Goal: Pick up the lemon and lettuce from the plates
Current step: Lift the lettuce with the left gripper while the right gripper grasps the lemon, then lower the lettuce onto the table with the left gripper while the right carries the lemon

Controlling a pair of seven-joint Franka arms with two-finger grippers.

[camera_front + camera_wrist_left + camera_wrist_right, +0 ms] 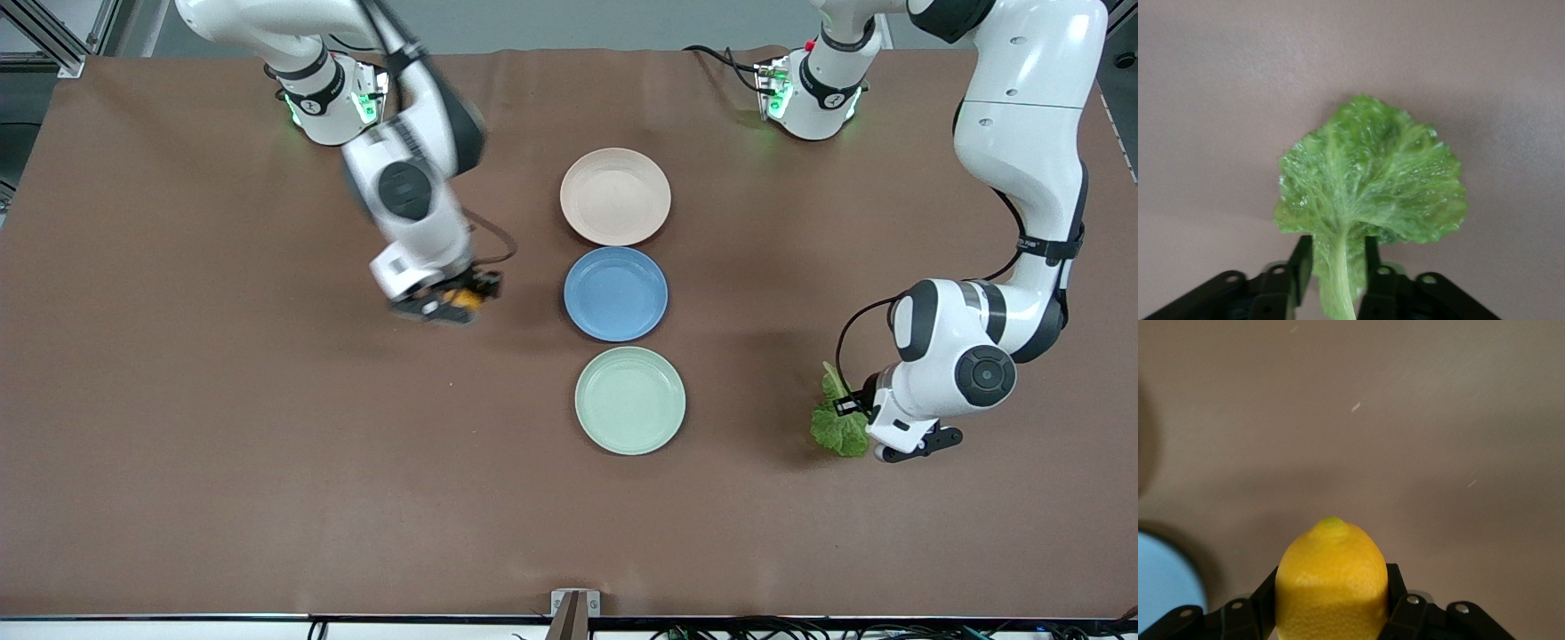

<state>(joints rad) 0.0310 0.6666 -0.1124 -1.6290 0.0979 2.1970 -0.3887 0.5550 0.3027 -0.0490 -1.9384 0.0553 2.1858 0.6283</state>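
Right end effector [1331,613] grips the lemon [1331,583]; left end effector [1337,273] releases the lettuce [1371,180] stem.

the right gripper [455,300] hangs over the tabletop [222,427], fingers [1395,603] clamped on the lemon [1331,587]. the left gripper [858,413], arm folded, releases the lettuce [1368,190] stem.

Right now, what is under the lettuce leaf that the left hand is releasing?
Under the crinkled green lettuce leaf, its pale stem released by the left hand, only bare brown table shows, no plate. The patch directly beneath the leaf is bare.
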